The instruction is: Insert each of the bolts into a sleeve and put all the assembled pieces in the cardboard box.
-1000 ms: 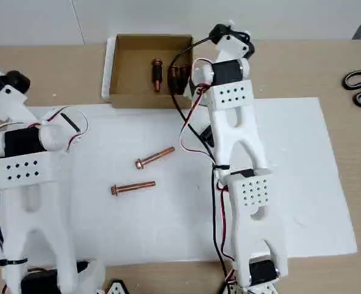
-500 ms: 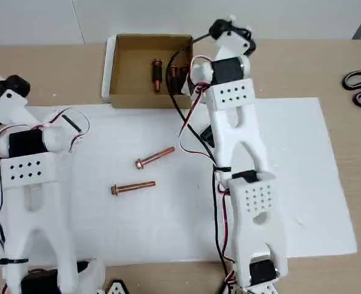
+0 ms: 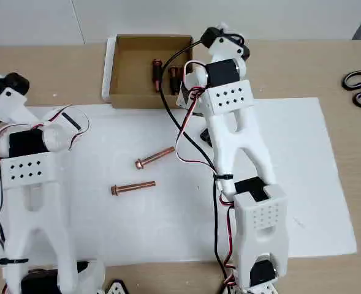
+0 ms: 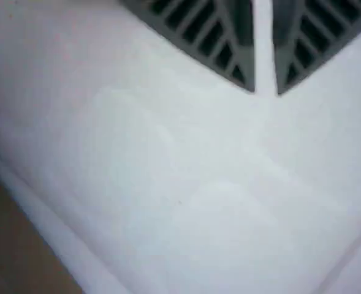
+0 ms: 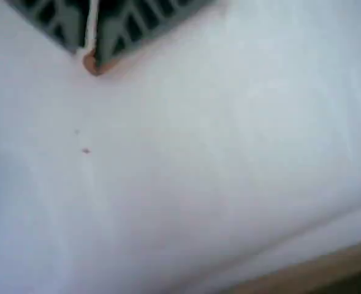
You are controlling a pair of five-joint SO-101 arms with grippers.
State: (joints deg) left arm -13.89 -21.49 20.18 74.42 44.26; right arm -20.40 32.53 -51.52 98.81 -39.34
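Note:
Two copper bolts lie loose on the white paper sheet [image 3: 290, 153], one [image 3: 155, 157] above the other [image 3: 133, 187]. The cardboard box [image 3: 122, 67] at the back holds three bolts in dark sleeves, one [image 3: 157, 73] beside the other [image 3: 174, 76]. My right gripper [image 5: 91, 52] hangs just over the paper, shut, with a copper bolt end [image 5: 93, 63] poking out between its fingertips. The right arm [image 3: 229, 104] stretches up to the box's right corner. My left gripper [image 4: 264, 92] is shut on nothing, close above bare paper near its edge. The left arm [image 3: 24, 159] stands at the sheet's left side.
Scissors [image 3: 359, 86] lie on the wooden table [image 3: 303, 67] at the far right. Red and black cables [image 3: 192, 147] dangle from the right arm over the middle of the paper. Bare paper spreads right of that arm.
The right arm's upper end has shifted a little left toward the box and its lower block has slid down. The left arm has barely moved.

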